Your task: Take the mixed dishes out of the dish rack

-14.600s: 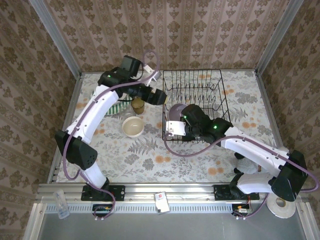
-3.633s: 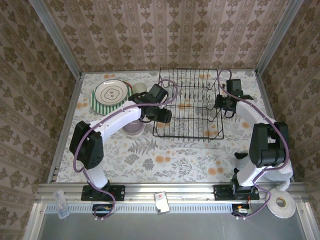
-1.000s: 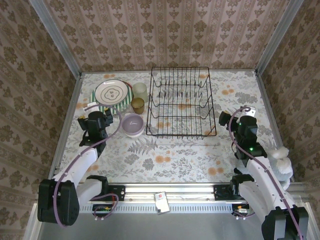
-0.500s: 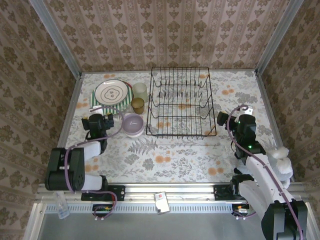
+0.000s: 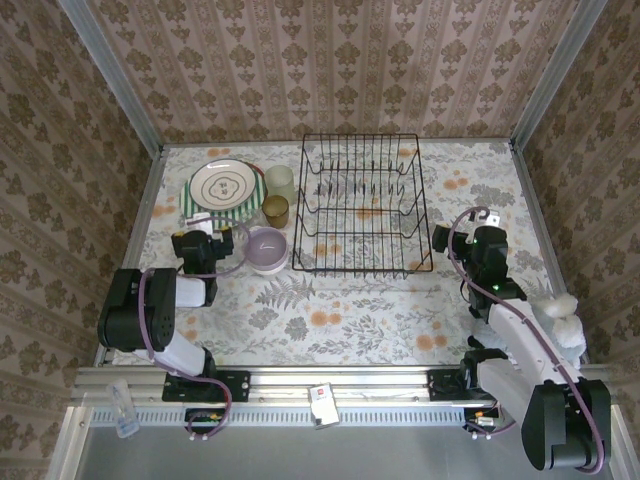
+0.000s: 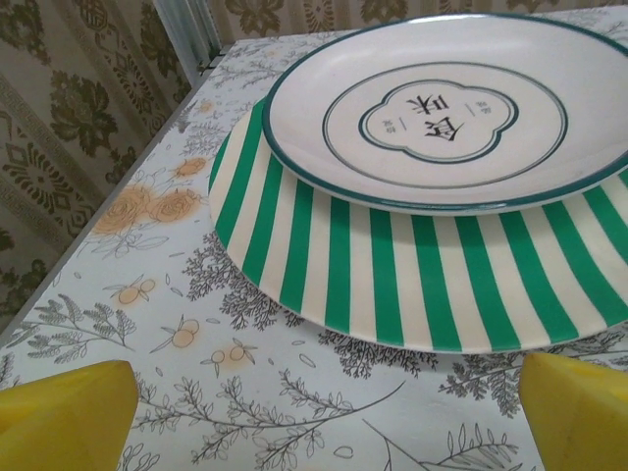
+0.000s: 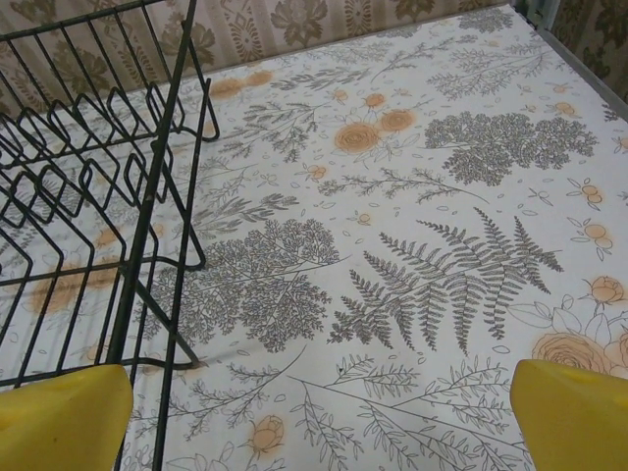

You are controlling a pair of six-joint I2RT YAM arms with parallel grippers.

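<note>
Floral tabletop: stacked plates, lavender bowl and cups sit left of dish rack; left gripper and right gripper fingers spread wide, holding nothing.

Cream plate: centre emblem holds upside-down characters, apparently 食味; small flanking marks illegible

Plates, cups, bowl left of rack
</note>
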